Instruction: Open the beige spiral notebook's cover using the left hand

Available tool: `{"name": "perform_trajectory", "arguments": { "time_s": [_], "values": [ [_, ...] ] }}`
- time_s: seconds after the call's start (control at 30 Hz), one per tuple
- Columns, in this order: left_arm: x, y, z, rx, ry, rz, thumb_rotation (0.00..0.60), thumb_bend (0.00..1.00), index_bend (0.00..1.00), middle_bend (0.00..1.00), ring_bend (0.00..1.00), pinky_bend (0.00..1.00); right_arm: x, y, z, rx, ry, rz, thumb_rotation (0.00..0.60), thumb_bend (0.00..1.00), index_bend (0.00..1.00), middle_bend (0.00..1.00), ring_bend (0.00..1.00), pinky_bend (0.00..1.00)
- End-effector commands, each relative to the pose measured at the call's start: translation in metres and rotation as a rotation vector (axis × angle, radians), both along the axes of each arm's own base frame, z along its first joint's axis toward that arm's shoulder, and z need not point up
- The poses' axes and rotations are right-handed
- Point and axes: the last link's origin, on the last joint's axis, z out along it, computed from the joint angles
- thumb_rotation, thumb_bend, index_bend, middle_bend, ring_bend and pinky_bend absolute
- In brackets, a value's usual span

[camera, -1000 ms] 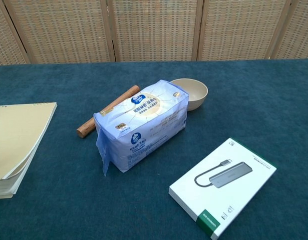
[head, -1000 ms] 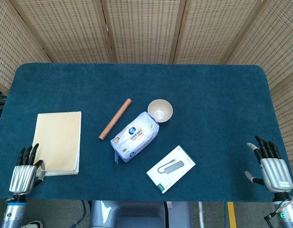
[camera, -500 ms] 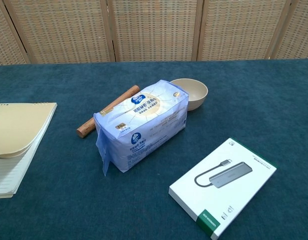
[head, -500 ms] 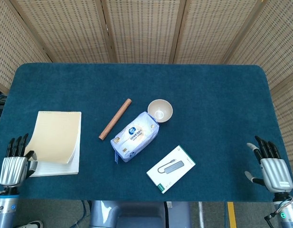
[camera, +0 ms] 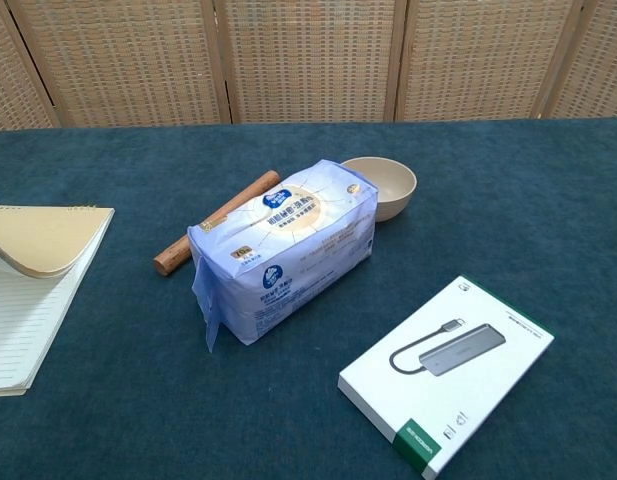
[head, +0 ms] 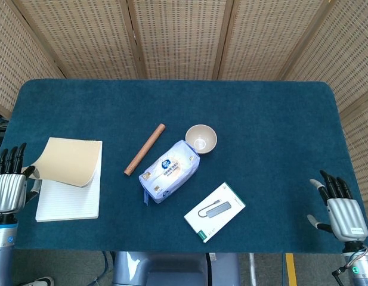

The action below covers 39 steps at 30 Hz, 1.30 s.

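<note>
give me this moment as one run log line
stage: cover half lifted | left hand: holds notebook cover | lined page: exposed | right hand: idle, open

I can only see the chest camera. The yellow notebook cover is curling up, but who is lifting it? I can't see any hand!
Observer: The left hand is at the table's left edge, holding the cover by its corner.
Operator: Where is the other hand?
Observer: The right hand is at the table's right edge, fingers apart, holding nothing.
Operator: Is the cover all the way open?
Observer: No. From above it is folded back over the top half, so only the lower lined page shows.
</note>
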Motion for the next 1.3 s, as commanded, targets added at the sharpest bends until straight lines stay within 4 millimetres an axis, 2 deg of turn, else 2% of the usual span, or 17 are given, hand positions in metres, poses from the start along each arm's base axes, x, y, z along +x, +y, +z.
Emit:
{"name": "perform_trajectory", "arguments": {
  "time_s": [0.03, 0.33, 0.53, 0.97, 1.3],
  "values": [
    [0.011, -0.01, 0.002, -0.028, -0.002, -0.029, 0.6, 0.47, 0.83, 0.0, 0.0, 0.0, 0.0, 0.0, 0.0, 0.0, -0.001, 0.001, 0.6, 0.23, 0.15, 0.0, 0.0, 0.03],
    [0.033, -0.052, 0.011, -0.08, -0.015, -0.105, 0.6, 0.47, 0.84, 0.0, 0.0, 0.0, 0.0, 0.0, 0.001, -0.004, -0.004, 0.005, 0.6, 0.23, 0.15, 0.0, 0.0, 0.03],
    [0.04, -0.077, 0.016, -0.1, -0.033, -0.153, 0.6, 0.47, 0.84, 0.0, 0.0, 0.0, 0.0, 0.0, 0.001, -0.004, -0.004, 0.004, 0.6, 0.23, 0.15, 0.0, 0.0, 0.03],
    [0.04, -0.105, 0.018, -0.138, -0.053, -0.176, 0.6, 0.46, 0.84, 0.01, 0.0, 0.0, 0.0, 0.0, 0.001, -0.005, -0.007, 0.003, 0.6, 0.23, 0.15, 0.0, 0.0, 0.03],
    [0.036, -0.126, 0.029, -0.12, -0.066, -0.171, 0.6, 0.47, 0.84, 0.02, 0.0, 0.0, 0.001, 0.0, 0.0, -0.005, -0.007, 0.003, 0.6, 0.23, 0.15, 0.0, 0.0, 0.03]
  ]
}}
